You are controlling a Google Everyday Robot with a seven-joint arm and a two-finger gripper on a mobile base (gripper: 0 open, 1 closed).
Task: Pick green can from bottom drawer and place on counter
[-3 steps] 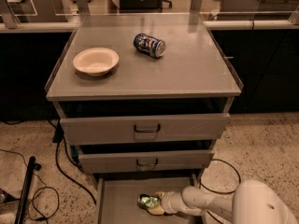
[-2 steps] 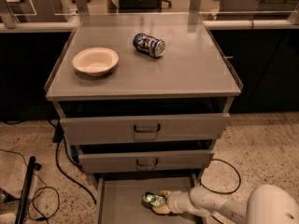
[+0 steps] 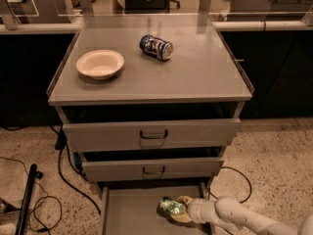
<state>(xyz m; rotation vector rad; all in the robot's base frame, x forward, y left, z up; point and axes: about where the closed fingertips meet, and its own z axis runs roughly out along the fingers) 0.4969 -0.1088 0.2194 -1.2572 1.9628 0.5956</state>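
The green can (image 3: 169, 206) is held up in the open bottom drawer (image 3: 129, 212), over the right side of its floor. My gripper (image 3: 176, 209) reaches in from the lower right on a white arm, and its tan fingers (image 3: 184, 200) are shut around the can's right end. The can sits low, but clear of the drawer floor. Above the drawers, the grey counter (image 3: 195, 80) spans the cabinet top.
A white bowl (image 3: 100, 63) and a blue, white and red can (image 3: 156, 47) lying on its side rest on the counter. Two upper drawers with dark handles (image 3: 153, 134) stand slightly pulled out above the bottom drawer. Black cables (image 3: 63, 173) and a dark pole (image 3: 27, 197) lie on the floor at left.
The gripper and the green can have shifted together to the right inside the bottom drawer. The arm has moved up and to the right.
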